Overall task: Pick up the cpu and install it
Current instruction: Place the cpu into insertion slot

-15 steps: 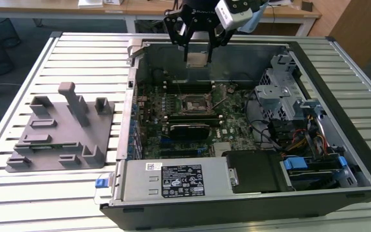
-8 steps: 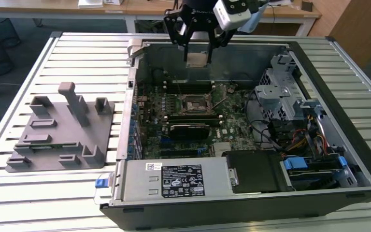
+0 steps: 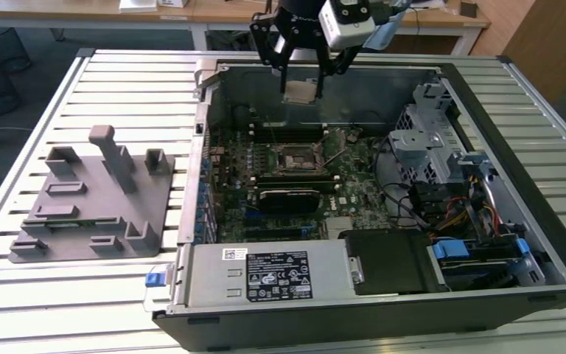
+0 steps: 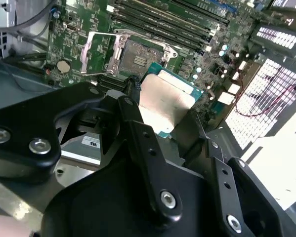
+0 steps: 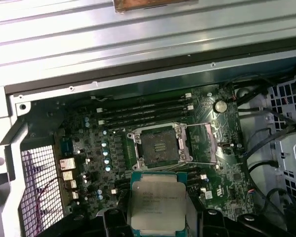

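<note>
no print can be made out letter by letter. a black label (image 3: 278, 275) with white lines of text and symbols lies on the power supply (image 3: 209, 286), at six o'clock in the case (image 3: 362, 328). a small white sticker (image 3: 233, 254) sits at the label's eleven o'clock. in the first wrist view, faint grey rows of lettering cross the cpu (image 5: 157, 200) top, too fine to read.

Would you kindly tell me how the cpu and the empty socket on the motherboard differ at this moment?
The cpu has a pale silvery metal top; the socket is dark inside with a metal rim. The cpu hangs in the claw above the open case, while the socket sits fixed on the motherboard. The cpu is one flat piece; the socket's hinged frame lies open beside it. Both are roughly square.
</note>
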You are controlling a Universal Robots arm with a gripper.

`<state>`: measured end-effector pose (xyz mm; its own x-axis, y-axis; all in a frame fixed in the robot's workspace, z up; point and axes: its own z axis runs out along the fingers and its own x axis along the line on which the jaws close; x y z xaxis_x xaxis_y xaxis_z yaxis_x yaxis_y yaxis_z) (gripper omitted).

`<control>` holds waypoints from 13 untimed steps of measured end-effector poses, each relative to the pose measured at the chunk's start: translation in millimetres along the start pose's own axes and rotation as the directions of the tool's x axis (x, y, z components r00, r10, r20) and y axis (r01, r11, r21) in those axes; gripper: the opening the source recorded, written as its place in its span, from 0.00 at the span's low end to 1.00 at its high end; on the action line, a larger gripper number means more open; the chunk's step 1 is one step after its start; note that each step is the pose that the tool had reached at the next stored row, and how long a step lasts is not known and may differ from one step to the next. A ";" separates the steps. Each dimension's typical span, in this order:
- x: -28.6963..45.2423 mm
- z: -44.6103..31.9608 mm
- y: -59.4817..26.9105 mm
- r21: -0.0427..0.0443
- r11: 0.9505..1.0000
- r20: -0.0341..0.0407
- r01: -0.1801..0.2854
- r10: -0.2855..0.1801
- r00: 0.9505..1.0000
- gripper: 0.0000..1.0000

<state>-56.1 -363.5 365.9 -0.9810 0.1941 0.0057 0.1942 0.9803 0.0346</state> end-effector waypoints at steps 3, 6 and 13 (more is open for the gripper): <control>0.1 0.4 0.5 0.000 0.999 0.001 -0.035 0.035 0.999 0.53; 0.1 0.8 0.6 0.000 0.997 0.003 -0.077 0.077 0.997 0.53; 0.1 2.0 0.7 -0.001 0.982 0.007 -0.188 0.188 0.982 0.53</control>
<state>-56.1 -362.8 364.0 -0.9269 0.3754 0.0053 0.3753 0.9263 0.0339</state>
